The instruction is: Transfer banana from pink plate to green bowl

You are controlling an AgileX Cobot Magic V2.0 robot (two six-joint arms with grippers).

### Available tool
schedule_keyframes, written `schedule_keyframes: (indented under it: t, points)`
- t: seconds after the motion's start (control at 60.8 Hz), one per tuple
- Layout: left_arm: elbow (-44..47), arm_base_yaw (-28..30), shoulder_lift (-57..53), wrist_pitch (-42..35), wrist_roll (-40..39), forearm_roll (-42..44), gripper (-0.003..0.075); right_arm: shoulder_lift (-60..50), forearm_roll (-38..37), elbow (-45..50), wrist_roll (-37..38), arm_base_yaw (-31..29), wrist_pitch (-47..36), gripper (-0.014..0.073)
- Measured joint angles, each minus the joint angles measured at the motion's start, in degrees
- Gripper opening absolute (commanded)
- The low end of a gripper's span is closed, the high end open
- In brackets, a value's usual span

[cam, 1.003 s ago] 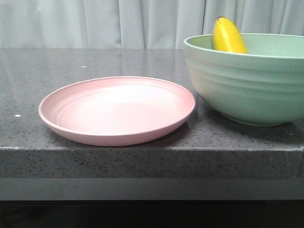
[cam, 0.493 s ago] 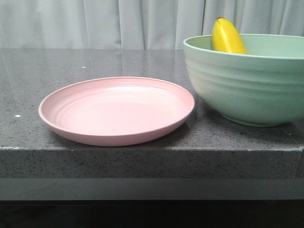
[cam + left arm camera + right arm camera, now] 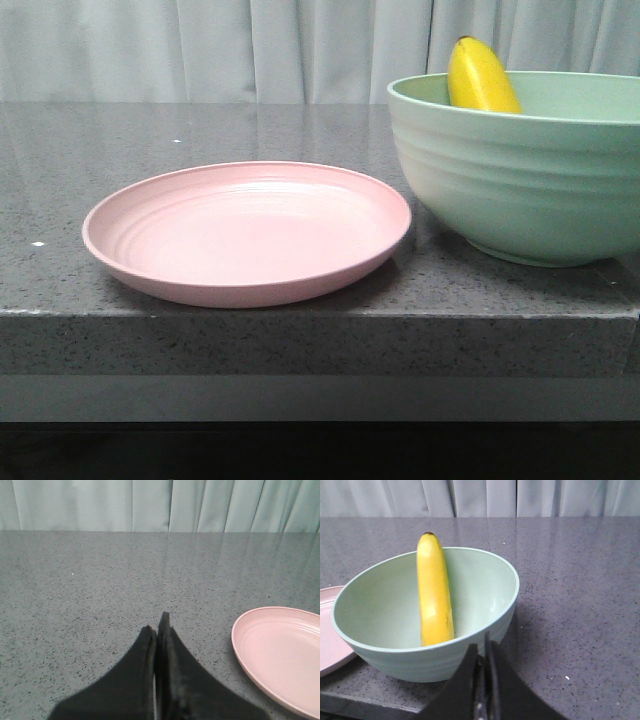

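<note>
The yellow banana (image 3: pixel 480 78) leans inside the mint-green bowl (image 3: pixel 520 180) at the right, its dark tip poking above the rim; the right wrist view shows it (image 3: pixel 434 597) resting against the bowl's wall (image 3: pixel 475 585). The pink plate (image 3: pixel 245 232) lies empty to the left of the bowl and shows in the left wrist view (image 3: pixel 280 652) too. Neither arm shows in the front view. My left gripper (image 3: pixel 157 627) is shut and empty, above bare counter beside the plate. My right gripper (image 3: pixel 481 647) is shut and empty, just outside the bowl's near rim.
The dark speckled stone counter (image 3: pixel 300 335) has its front edge close to the plate and bowl. A pale curtain (image 3: pixel 250 50) hangs behind the counter. A corner of the plate (image 3: pixel 327 645) shows beside the bowl in the right wrist view.
</note>
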Motion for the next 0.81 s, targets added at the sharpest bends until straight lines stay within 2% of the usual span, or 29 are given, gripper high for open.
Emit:
schedule_keyframes:
  t: [0.411,0.69,0.805]
  points:
    - [1.3,0.5,-1.2,-0.8,0.0,-0.4,-0.002,0.0,0.0,0.0,0.0,0.0,0.0,-0.0058]
    - [11.3,8.9,-14.2,-0.8,5.2,-9.8,-0.002,0.0,0.1,0.0,-0.1,0.0,0.0,-0.0058]
    - [15.4,12.1,-14.9,-1.0,5.5,-11.2,-0.002,-0.1,0.1,0.0,-0.1,0.0,-0.1,-0.0058]
